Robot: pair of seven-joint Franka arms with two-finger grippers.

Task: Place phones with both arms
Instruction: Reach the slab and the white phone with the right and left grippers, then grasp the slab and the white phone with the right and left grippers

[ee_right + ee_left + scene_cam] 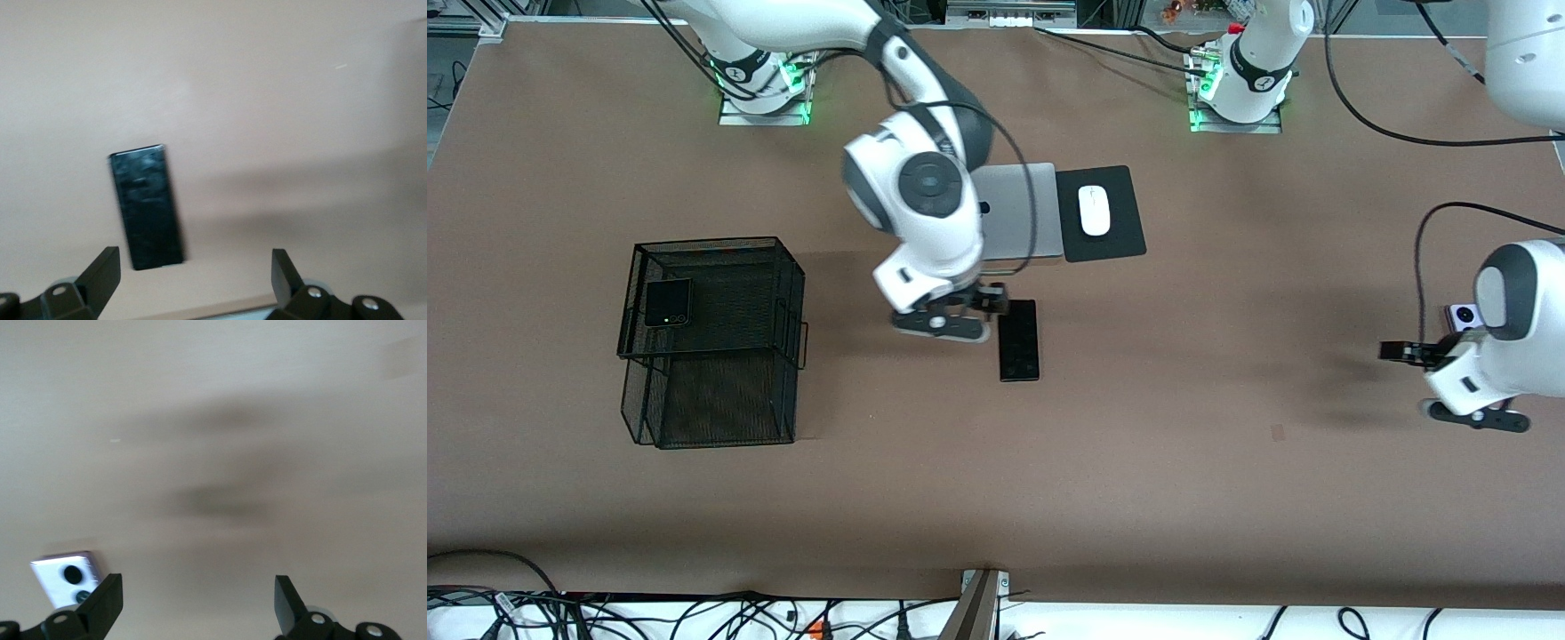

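Note:
A long slim black phone (1018, 340) (145, 207) lies flat on the brown table, just nearer the front camera than the grey laptop. My right gripper (985, 300) (195, 275) hovers open over the table beside that phone's laptop end, nothing between its fingers. A squarish lilac-white phone (1463, 316) (67, 577) with two black lenses lies at the left arm's end of the table, partly hidden by the arm. Beside it my left gripper (1396, 351) (199, 600) hangs open and empty. A small black flip phone (668, 302) rests in the top of the black wire basket (720, 400).
The closed grey laptop (1016, 213) lies mid-table toward the arm bases. Beside it is a black pad (1116, 240) carrying a white mouse (1094, 210). The wire basket stands toward the right arm's end. Cables run along the table's edge nearest the front camera.

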